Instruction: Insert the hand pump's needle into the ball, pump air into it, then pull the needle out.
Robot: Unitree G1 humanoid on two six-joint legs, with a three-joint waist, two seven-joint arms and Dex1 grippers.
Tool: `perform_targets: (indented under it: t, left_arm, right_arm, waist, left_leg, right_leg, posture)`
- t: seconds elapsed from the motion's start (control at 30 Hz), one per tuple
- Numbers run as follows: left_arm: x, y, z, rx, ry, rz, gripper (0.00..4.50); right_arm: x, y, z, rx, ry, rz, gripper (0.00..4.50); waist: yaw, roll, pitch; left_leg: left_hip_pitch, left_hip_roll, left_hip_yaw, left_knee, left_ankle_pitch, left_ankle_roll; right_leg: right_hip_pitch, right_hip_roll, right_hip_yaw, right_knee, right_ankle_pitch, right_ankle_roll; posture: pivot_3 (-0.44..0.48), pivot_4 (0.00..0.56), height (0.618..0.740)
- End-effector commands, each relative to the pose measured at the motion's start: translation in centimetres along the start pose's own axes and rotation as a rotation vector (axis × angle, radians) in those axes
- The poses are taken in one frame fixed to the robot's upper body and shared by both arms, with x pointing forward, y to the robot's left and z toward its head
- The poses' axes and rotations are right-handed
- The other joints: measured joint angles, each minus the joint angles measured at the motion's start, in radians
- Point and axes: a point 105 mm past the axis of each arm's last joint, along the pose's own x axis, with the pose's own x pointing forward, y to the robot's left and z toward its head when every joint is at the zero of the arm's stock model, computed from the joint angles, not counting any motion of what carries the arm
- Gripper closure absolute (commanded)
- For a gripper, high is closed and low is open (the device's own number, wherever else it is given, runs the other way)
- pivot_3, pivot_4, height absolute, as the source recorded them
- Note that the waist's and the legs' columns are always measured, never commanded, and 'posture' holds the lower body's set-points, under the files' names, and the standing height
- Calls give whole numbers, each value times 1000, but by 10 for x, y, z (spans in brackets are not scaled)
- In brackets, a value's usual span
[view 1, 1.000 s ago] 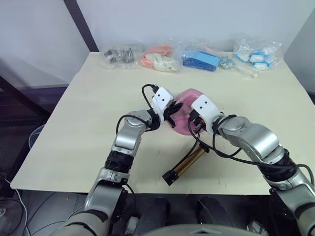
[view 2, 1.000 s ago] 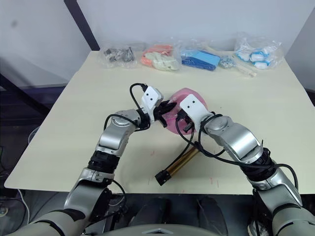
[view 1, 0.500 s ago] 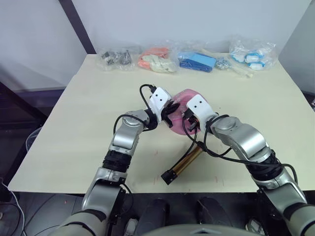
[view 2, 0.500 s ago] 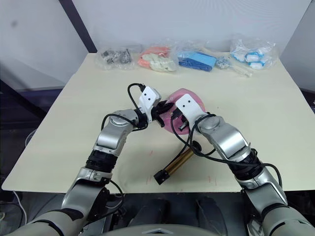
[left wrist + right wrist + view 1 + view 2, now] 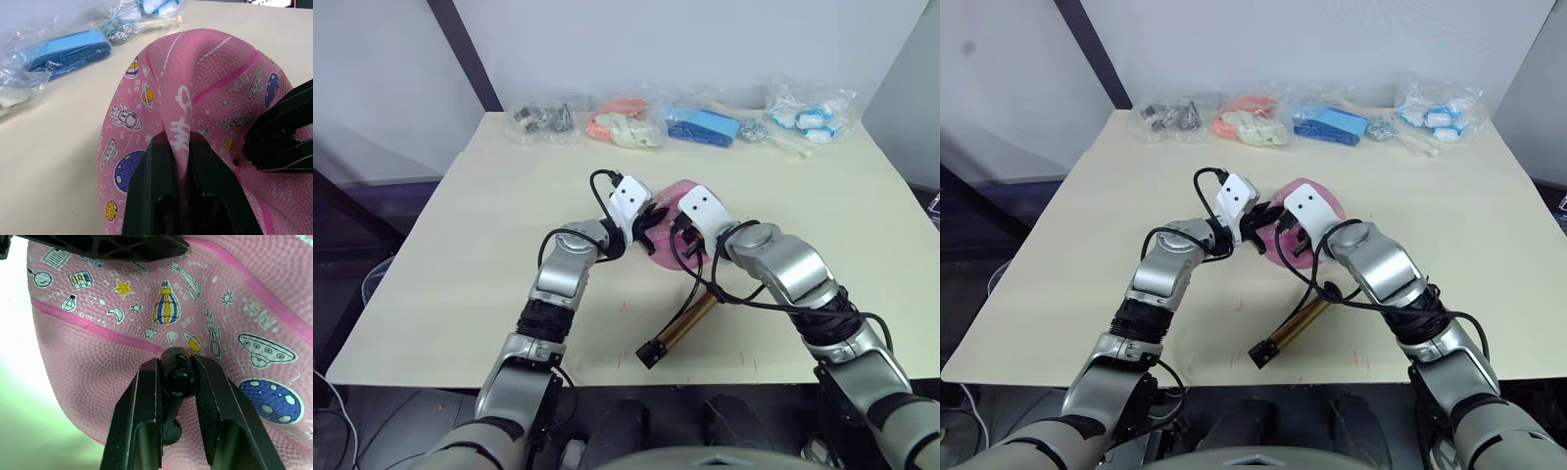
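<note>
The pink ball (image 5: 215, 73), dented and printed with cartoons, sits mid-table between both grippers. My left gripper (image 5: 180, 142) is shut on a raised fold of the ball's skin. From the other side my right gripper (image 5: 177, 363) is shut on the small black needle fitting (image 5: 177, 379), which is pressed against the ball's surface (image 5: 122, 357); the metal pin itself is hidden. The gold hand pump (image 5: 685, 321) lies on the table in front of the ball, black end cap toward me. Its thin black hose (image 5: 697, 284) loops up to the right gripper.
Several clear bags lie along the table's far edge: dark parts (image 5: 543, 117), orange and white items (image 5: 625, 124), blue items (image 5: 707, 123), and white-blue items (image 5: 808, 110). The cream table (image 5: 489, 245) has bare surface to the left and right of the ball.
The camera has shifted a little. My right gripper with the fitting has edged along the ball toward the left gripper. The left gripper and pump have held their places.
</note>
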Motion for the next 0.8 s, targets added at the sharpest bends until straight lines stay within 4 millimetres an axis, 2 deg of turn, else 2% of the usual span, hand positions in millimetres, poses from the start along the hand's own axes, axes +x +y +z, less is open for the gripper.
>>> perform_targets:
  t: [0.03, 0.4, 0.8]
  left_arm:
    - [8, -30, -39, -67, 130, -107, 4500]
    - [7, -29, -42, -72, 135, -96, 4500]
    - [7, -28, -44, -75, 141, -90, 4500]
  right_arm:
    - [16, 21, -23, -10, 117, 89, 4116]
    - [21, 29, -38, -39, 192, 135, 4116]
    - [12, 27, -52, -73, 258, 168, 4116]
  waist:
    - [0, -1, -2]
    - [-1, -1, -11]
    - [3, 0, -12]
  left_leg:
    - [2, 0, 0, -1, 0, 0]
    - [4, 0, 0, -3, 0, 0]
    - [4, 0, 0, -3, 0, 0]
  right_leg:
    - [1, 0, 1, 0, 0, 1]
    - [1, 0, 2, 0, -1, 2]
    - [1, 0, 2, 0, -2, 2]
  posture:
    - [0, 150, 740]
    - [0, 150, 740]
    - [0, 150, 740]
